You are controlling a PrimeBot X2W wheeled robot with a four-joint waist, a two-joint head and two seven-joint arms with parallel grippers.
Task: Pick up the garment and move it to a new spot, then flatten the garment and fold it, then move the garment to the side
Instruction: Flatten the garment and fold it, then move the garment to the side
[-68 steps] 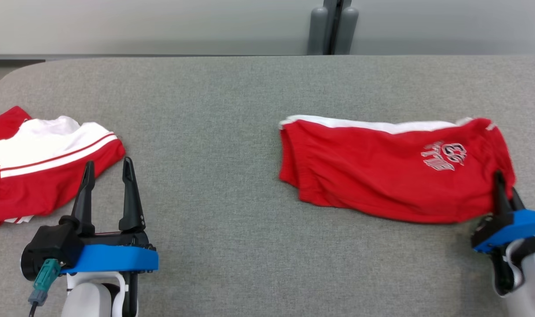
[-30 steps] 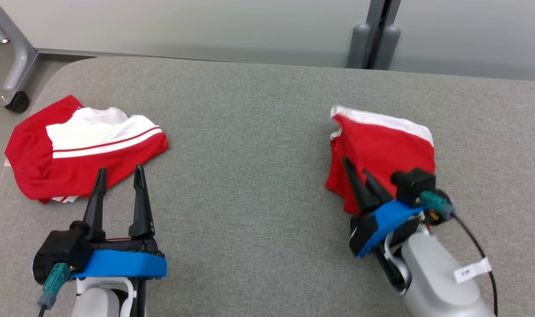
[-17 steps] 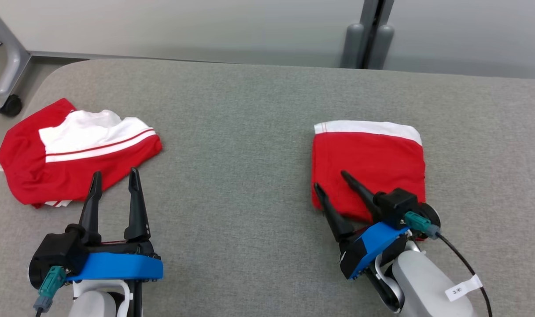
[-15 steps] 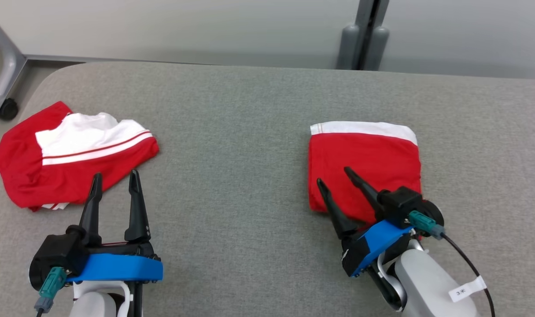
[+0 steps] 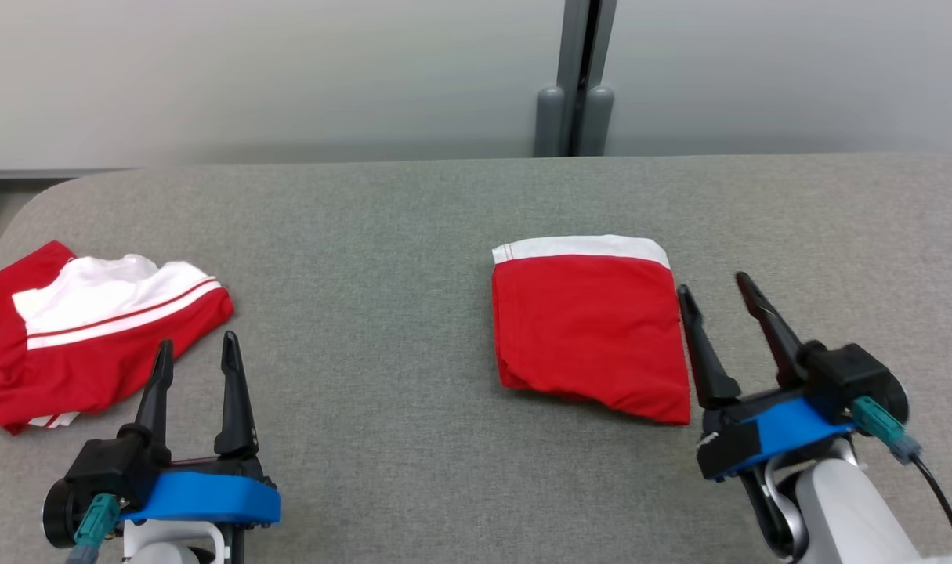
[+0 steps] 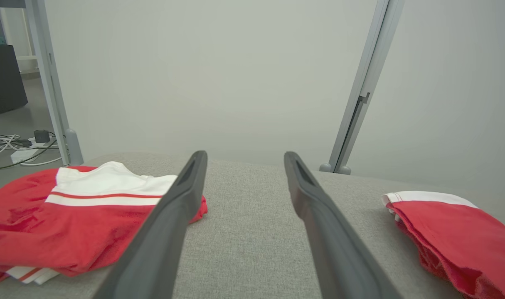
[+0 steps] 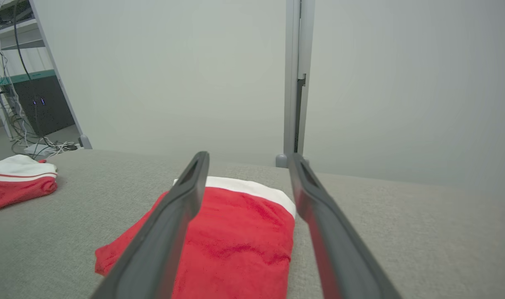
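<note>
The garment [image 5: 589, 329], red with a white waistband, lies folded into a small rectangle on the grey table [image 5: 381, 235], right of centre. My right gripper [image 5: 712, 283] stands open just right of its right edge, with nothing between the fingers. The right wrist view looks over the garment [image 7: 240, 245] past the spread right gripper [image 7: 248, 155]. At the lower left of the head view my left gripper [image 5: 196, 340] is open and empty. The left wrist view has the left gripper [image 6: 245, 154] over bare table, with the garment [image 6: 456, 232] far to the right.
A second red and white garment [image 5: 84, 329] lies loosely folded near the table's rounded left end, just ahead and to the left of my left gripper. A grey post [image 5: 576, 78] rises behind the table's far edge against a pale wall.
The right gripper carried the garment's right half over onto its left half, opened, let go and drew back to the right. The head camera has shifted. The left gripper stays open.
</note>
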